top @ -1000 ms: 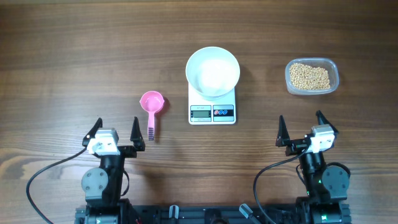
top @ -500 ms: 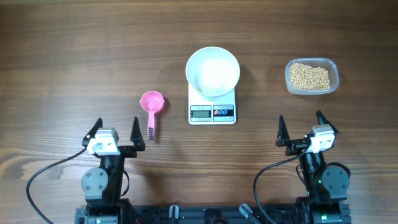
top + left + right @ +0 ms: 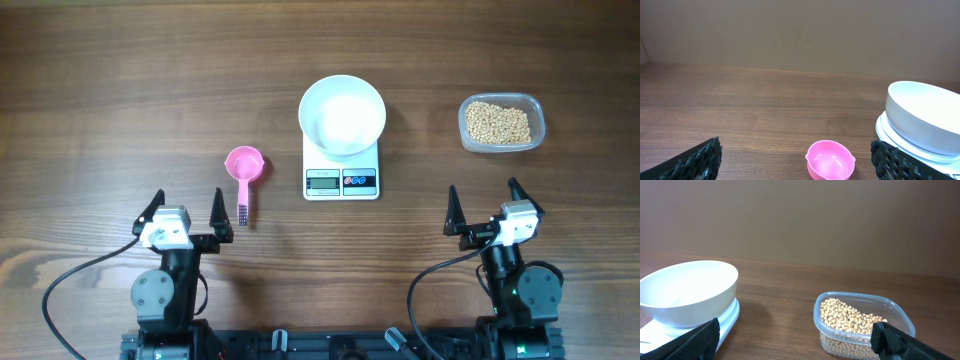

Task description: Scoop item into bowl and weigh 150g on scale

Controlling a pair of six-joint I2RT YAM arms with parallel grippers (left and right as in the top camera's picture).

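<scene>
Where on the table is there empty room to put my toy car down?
Bare wood lies between the pink plastic scoop and the white digital scale, and between the round white bowl and the clear plastic tub of tan beans. The whole far strip is bare too. It is crowded where the bowl sits on the scale.

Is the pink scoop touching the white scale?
Apart. In the overhead view, bare wooden table shows between the pink scoop and the scale, which carries the white bowl.
</scene>
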